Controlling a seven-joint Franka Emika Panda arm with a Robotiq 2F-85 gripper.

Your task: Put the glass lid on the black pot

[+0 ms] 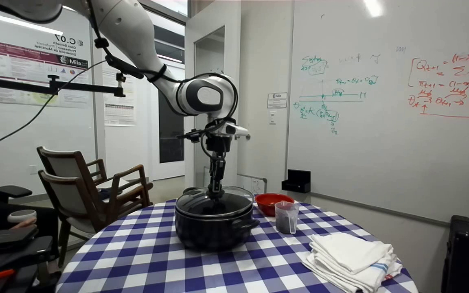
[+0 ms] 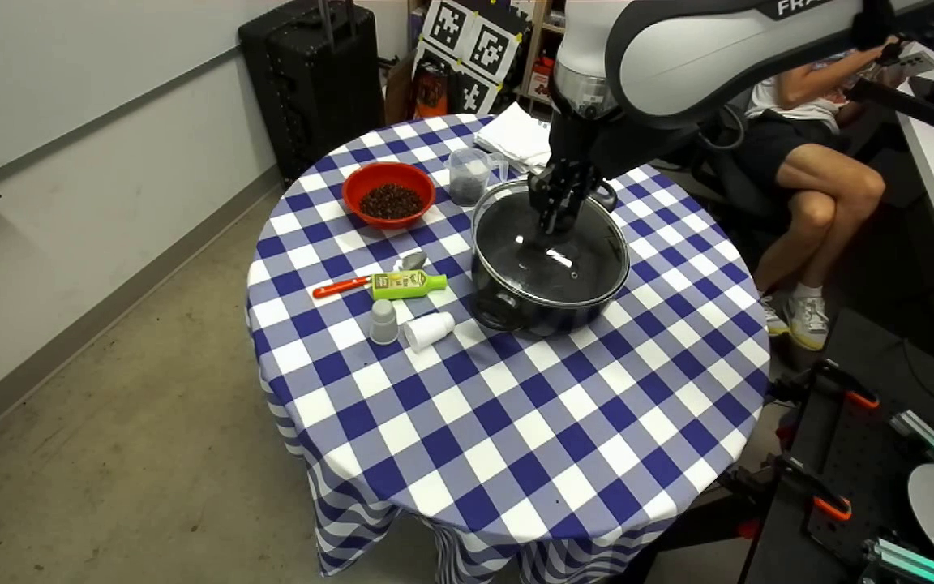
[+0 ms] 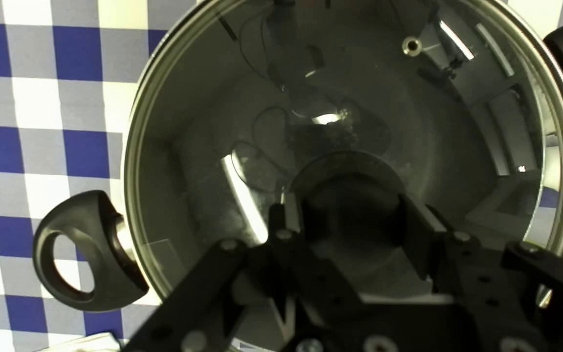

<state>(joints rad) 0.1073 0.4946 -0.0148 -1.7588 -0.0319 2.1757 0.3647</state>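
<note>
The glass lid (image 3: 359, 132) is over the opening of the black pot (image 1: 212, 234); I cannot tell if it is completely seated on the pot. The hand (image 3: 352, 212) is pinching its dark knob (image 3: 350, 188). I suppose the lid is stiff, moderately heavy and breakable; smooth glass may slip, so the knob above the pot is the best place for holding.

Research lab rm: whiteboard (image 1: 381, 162) w/ eqns (image 1: 457, 84), Mila poster (image 1: 27, 59), b/w marker sheets (image 2: 487, 50), mirrored univ. lettering (image 1: 57, 48).
</note>
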